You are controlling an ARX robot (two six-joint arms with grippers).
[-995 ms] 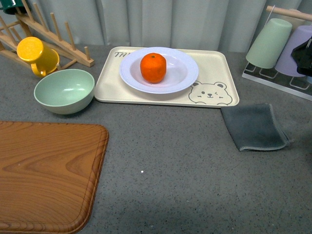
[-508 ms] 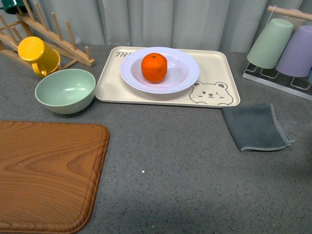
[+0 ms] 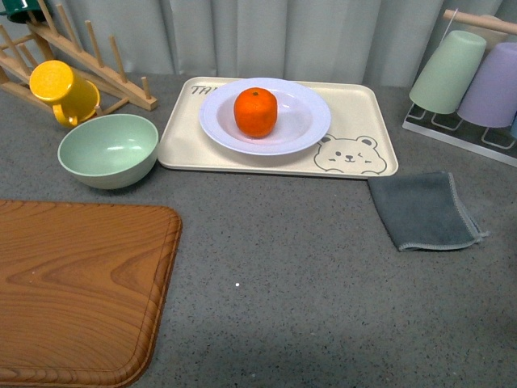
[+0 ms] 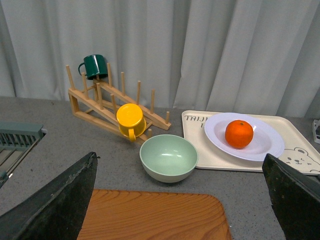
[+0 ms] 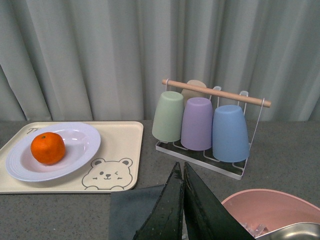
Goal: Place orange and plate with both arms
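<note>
The orange [image 3: 255, 111] sits in the middle of the white ridged plate [image 3: 311, 121], which rests on the cream bear tray [image 3: 182, 145] at the back of the table. Neither gripper shows in the front view. In the left wrist view my left gripper [image 4: 179, 156] is open and empty, well back from the orange [image 4: 239, 133] and plate [image 4: 265, 145], above the wooden board. In the right wrist view my right gripper [image 5: 179, 165] is shut and empty above a grey cloth, with the orange [image 5: 48, 148] and plate [image 5: 80, 145] apart from it.
A pale green bowl [image 3: 107, 149], a yellow mug [image 3: 63, 91] and a wooden rack [image 3: 97, 65] stand beside the tray. A wooden board [image 3: 73, 291] lies front left, a grey cloth [image 3: 422, 210] right, a cup rack [image 3: 464, 81] back right. A pink basin [image 5: 270, 210] shows in the right wrist view.
A dark part of the right arm at the right edge by the cups has left the front view. The orange and plate have not moved.
</note>
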